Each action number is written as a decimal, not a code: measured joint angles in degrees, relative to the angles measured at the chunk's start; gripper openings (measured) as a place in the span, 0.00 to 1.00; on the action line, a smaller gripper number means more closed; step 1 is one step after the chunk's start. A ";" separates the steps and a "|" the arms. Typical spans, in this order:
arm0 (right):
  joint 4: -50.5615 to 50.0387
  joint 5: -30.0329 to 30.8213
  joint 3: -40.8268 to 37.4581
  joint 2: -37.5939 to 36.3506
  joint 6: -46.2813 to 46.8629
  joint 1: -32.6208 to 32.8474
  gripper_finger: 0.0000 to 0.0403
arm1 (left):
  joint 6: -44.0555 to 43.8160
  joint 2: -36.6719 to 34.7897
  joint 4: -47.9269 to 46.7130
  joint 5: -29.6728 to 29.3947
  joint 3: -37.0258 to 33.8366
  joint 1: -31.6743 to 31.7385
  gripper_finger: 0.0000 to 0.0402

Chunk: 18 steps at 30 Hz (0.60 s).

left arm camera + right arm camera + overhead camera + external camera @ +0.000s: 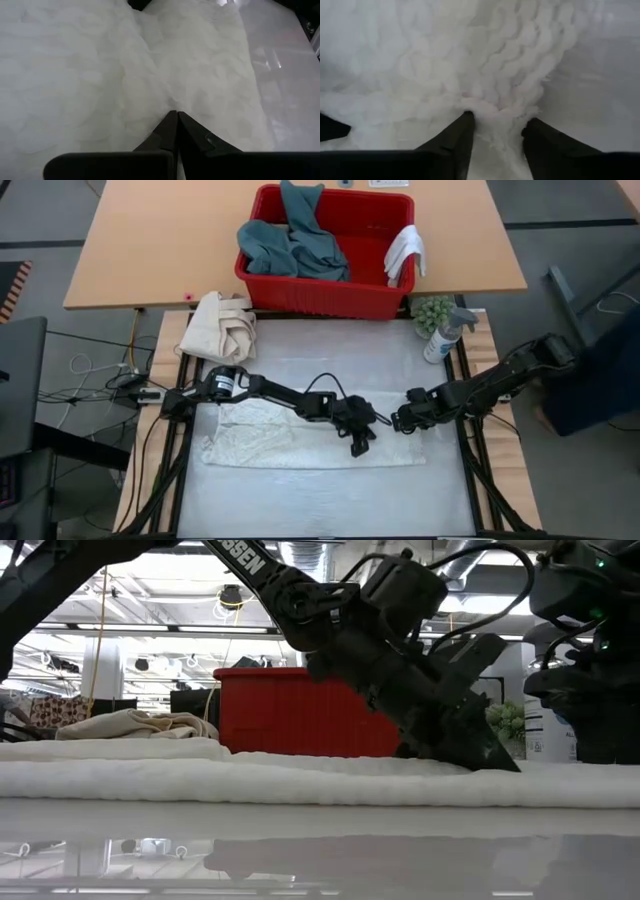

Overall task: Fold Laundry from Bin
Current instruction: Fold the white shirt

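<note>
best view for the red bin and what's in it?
High view: it looks straight down into the red bin on the wooden table, showing the teal garment inside and a white cloth over its rim. Low view shows only its slotted side wall behind the towel. Neither wrist view shows it.

Teal garment cut by top edge; towel [485, 75] blurred — weave unclear.

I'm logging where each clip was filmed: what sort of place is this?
Probably a robotics lab or workshop, not a home: the low view shows open ceiling ducts and strip lights, and two dark robot arms work on a framed white table.
</note>
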 joint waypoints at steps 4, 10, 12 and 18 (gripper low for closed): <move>1.06 -0.01 -0.12 0.07 -1.70 -0.36 0.35 | 0.02 0.01 0.08 0.02 0.00 0.23 0.00; 2.64 0.06 -0.31 0.17 -2.91 -1.25 0.18 | -0.94 0.29 0.92 2.98 1.62 1.01 0.00; 2.91 0.54 -0.31 0.20 -3.18 -1.49 0.11 | -1.34 0.35 -0.16 4.95 3.85 1.36 0.00; 2.41 1.04 -0.31 0.19 -3.02 -1.47 0.06 | 2.88 0.33 -13.72 9.56 14.69 2.19 0.00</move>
